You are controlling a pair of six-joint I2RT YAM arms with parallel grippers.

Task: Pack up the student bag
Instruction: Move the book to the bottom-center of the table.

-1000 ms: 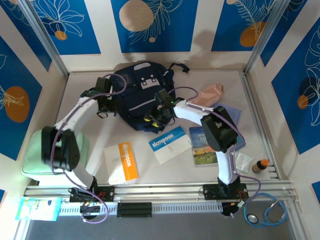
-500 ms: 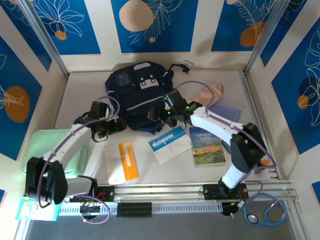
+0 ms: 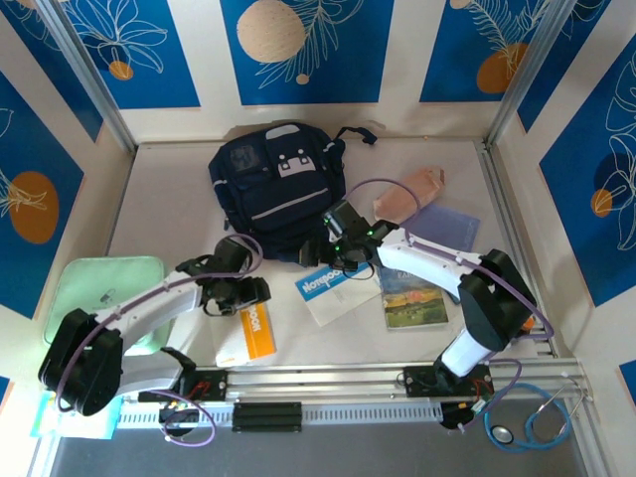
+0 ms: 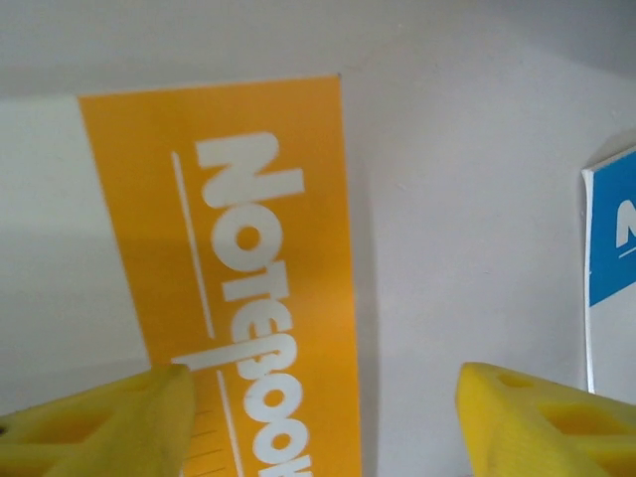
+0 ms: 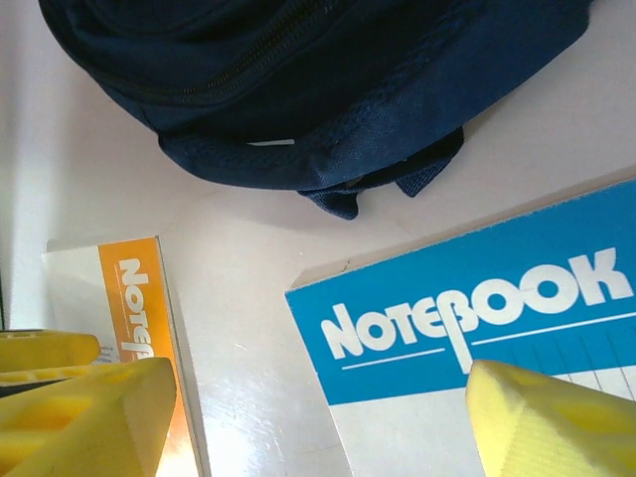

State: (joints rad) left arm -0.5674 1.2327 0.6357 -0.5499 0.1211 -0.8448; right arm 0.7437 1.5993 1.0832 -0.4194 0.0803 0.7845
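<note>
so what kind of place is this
Likely a robot lab cell, not a real classroom: a white table boxed in by blue patterned panels, an aluminium rail along the near edge, and school props laid out, the student bag and an orange notebook.

right end effector (image 5: 318, 397) spread over blue notebook (image 5: 477, 308) near student bag (image 5: 298, 70).

An orange notebook (image 4: 229, 298) below the left hand (image 4: 323, 417), a blue notebook (image 5: 477, 308) below the right hand (image 5: 318, 417), an animal picture book (image 3: 412, 298) just right of it, a pink pouch (image 3: 407, 192) beyond
</note>
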